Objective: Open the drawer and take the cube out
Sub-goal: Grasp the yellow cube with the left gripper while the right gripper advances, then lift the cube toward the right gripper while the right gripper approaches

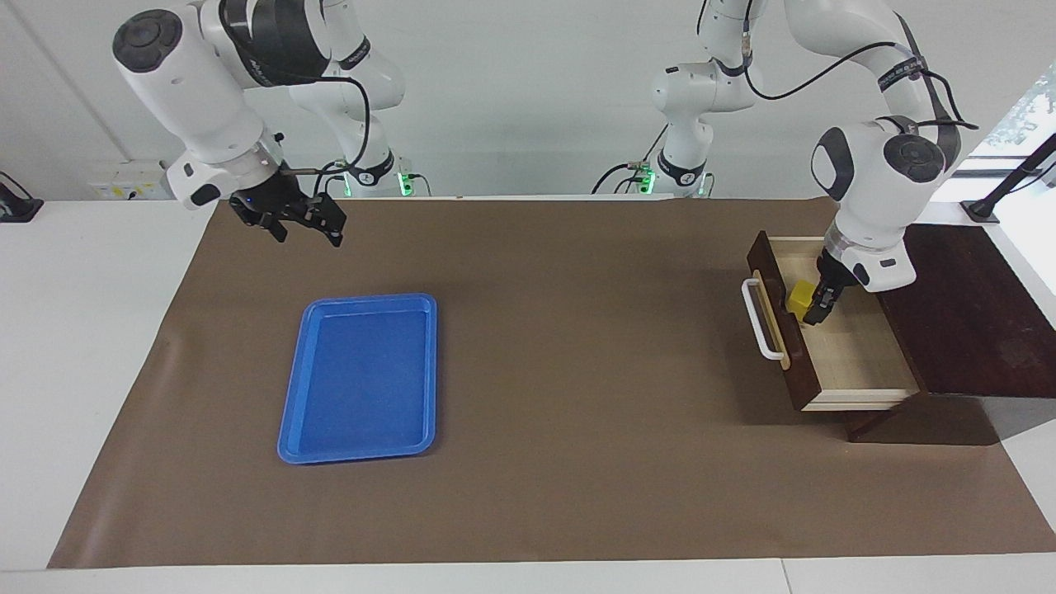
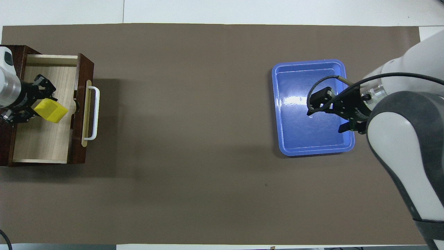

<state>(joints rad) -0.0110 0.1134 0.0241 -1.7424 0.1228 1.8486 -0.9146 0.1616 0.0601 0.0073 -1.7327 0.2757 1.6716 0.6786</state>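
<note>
You have the drawer pulled open out of its dark wooden box at the left arm's end of the surface, so the opening step looks done and the take-out step is in hand. The left gripper is down inside the drawer with its fingers pinching the yellow cube, which sits close to the inside of the drawer front, just by the white bar handle; in the overhead view the cube looks tilted in the grip and may already be off the drawer floor, though you cannot be sure of that from here. The right gripper hangs in the air with its fingers spread and nothing in them; in the overhead view it covers the blue tray, while the facing view shows it high above the surface at the tray's robot-side end. Your next move, as I judge it, is a straight lift to clear the drawer front before any sideways travel, since the cube is close enough to that wall to catch on it.
</note>
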